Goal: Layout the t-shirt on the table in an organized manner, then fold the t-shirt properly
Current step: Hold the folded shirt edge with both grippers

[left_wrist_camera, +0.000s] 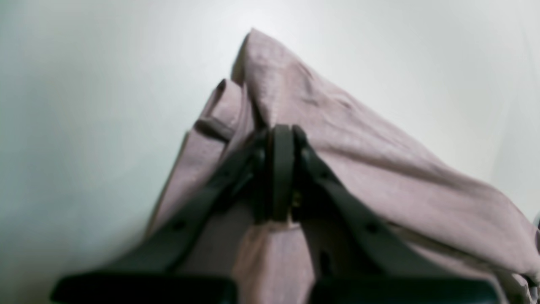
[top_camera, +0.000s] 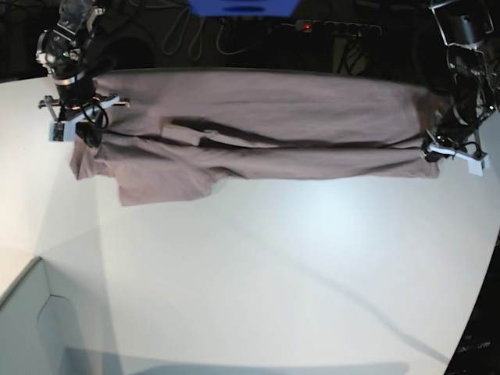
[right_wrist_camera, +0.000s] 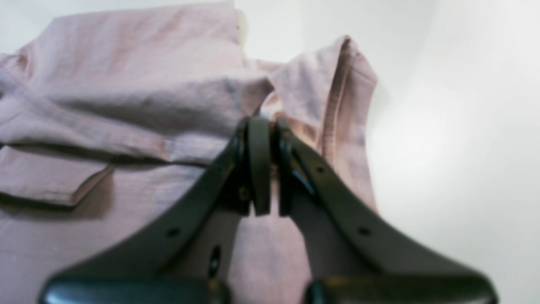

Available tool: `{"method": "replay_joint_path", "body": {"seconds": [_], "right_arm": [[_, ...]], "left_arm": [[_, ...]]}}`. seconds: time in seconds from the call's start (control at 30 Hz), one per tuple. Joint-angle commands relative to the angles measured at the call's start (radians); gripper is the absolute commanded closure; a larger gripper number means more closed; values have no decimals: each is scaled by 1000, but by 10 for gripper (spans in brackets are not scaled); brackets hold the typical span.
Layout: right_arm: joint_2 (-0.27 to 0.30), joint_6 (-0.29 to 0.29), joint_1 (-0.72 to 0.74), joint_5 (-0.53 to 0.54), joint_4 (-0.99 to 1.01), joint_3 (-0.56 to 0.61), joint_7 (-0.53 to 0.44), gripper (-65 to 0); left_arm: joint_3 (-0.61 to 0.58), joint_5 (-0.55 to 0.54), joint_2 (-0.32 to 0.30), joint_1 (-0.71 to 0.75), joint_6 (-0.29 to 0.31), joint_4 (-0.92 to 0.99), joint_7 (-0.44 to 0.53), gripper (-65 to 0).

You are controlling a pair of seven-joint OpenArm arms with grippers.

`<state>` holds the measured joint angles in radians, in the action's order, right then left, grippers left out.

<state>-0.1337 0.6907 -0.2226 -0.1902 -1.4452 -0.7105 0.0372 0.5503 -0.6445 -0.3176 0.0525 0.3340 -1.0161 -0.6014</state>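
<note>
The dusty pink-mauve cotton t-shirt [top_camera: 266,129] was stretched in a long band across the far side of the broad, smooth white worktop [top_camera: 297,266], held at both ends. On my left in the base view, the right arm's black claw [right_wrist_camera: 263,164] was pinched shut on bunched fabric near a hemmed sleeve edge; on the opposite side the left claw [left_wrist_camera: 280,173] was likewise clamped tight on a gathered corner of cloth.

The shirt was not flat. A long fold ran along its middle, one sleeve was tucked under itself, and a loose flap sagged toward me below the right claw.

The risk, as I judged it, lay in that slack. If the arms lowered the cloth as it was, the crease and the doubled sleeve would be pressed in, and any fold made on top would come out crooked. Pulling harder to flatten it could drag the thin pinch of fabric out of one claw, dropping that end in a heap.
</note>
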Motion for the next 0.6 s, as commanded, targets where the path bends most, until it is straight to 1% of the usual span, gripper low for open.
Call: {"method": "replay_joint_path", "body": {"seconds": [0.0, 0.13, 0.27, 0.33, 0.57], "right_arm": [[3, 7, 2, 16, -15, -1, -29, 0], [1, 7, 2, 16, -15, -1, -29, 0], [1, 7, 2, 16, -15, -1, -29, 0], [1, 7, 2, 16, -15, -1, -29, 0], [1, 7, 4, 16, -15, -1, -29, 0]], "left_arm": [[3, 9, -12, -4, -8, -5, -5, -1], [3, 7, -12, -4, -8, -5, -5, -11], [3, 7, -12, -4, -8, -5, -5, -74], [3, 7, -12, -4, -8, -5, -5, -93], [3, 7, -12, -4, -8, -5, -5, -99]]}}
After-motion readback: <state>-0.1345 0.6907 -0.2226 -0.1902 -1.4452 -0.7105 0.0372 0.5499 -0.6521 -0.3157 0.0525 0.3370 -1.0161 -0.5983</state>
